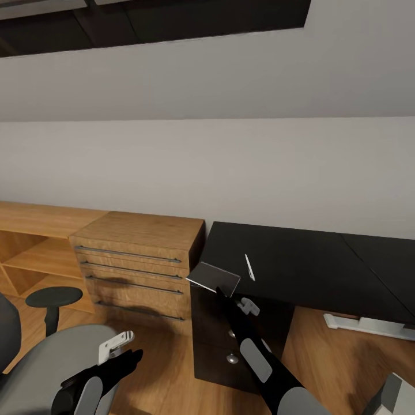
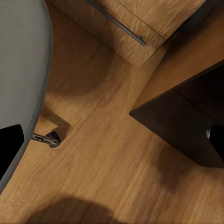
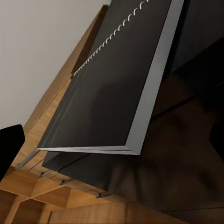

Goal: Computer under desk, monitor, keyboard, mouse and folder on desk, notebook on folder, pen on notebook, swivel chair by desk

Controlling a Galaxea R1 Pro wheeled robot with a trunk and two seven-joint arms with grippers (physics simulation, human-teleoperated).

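Observation:
The grey notebook [image 1: 212, 278] sits at the near left corner of the black desk [image 1: 305, 262], jutting past the edge. My right gripper [image 1: 219, 291] is open just beneath its near edge. In the right wrist view the spiral-bound notebook [image 3: 112, 88] lies ahead of the spread fingers [image 3: 9, 142]. A white pen [image 1: 249, 267] lies on the desk, right of the notebook. The grey swivel chair [image 1: 46, 363] is at lower left, and my left gripper [image 1: 136, 354] hangs open beside its seat [image 2: 21, 65], holding nothing. Monitor, keyboard, mouse and folder are out of view.
A light wooden drawer cabinet [image 1: 135, 262] stands against the desk's left side, with open shelves [image 1: 34, 253] further left. The desk's dark drawer unit [image 1: 230, 346] is under the corner, its white foot [image 1: 363, 324] to the right. A cut-off light grey box [image 1: 399, 395] sits at lower right.

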